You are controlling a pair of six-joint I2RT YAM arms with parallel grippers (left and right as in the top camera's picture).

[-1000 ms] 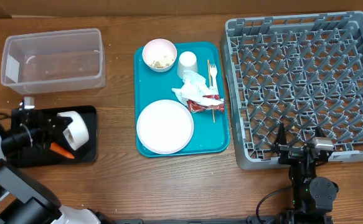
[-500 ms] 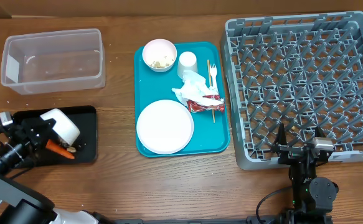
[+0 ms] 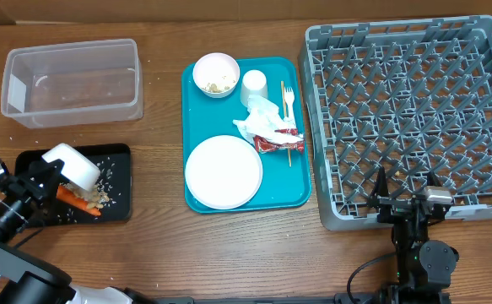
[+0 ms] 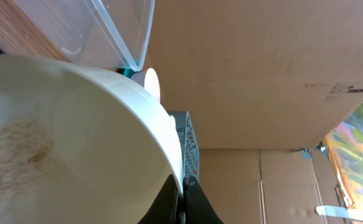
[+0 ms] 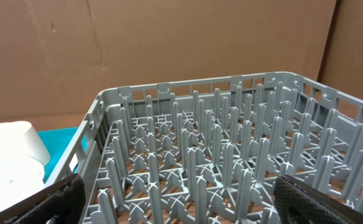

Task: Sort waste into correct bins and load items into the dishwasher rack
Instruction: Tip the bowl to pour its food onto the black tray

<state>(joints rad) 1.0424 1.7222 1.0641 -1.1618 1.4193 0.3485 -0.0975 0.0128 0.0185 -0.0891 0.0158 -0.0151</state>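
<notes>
The step in hand looks like emptying food scraps: the left gripper (image 3: 36, 179) holds a small white bowl (image 3: 72, 166) tipped on its side over the black tray (image 3: 121, 190), near the left edge of the worktop (image 3: 161, 245). Pale rice-like scraps (image 3: 102, 177) lie scattered on the tray beside an orange carrot (image 3: 77, 201). In the left wrist view the jaws are pressed together on the bowl's rim, one finger inside and one outside, and a faint smear of residue shows on the inner wall.

The bowl appears largely emptied, so the next move probably calls for righting it and carrying it, with the grip kept firm on that thin rim, across the teal tray (image 3: 203, 114) to the dishwasher rack (image 3: 414, 101), where it needs to sit between the pegs.

The right gripper (image 3: 406, 192) hangs at the rack's near edge with its jaws spread wide, holding and touching nothing.

On the teal tray wait the plate (image 3: 223, 171), a second bowl (image 3: 216, 74) with scraps in it, the cup (image 3: 254, 87), the napkin (image 3: 262, 114), the red wrapper (image 3: 273, 141) and the fork (image 3: 288, 100). The clear tub (image 3: 7, 76) holds nothing that can be made out
</notes>
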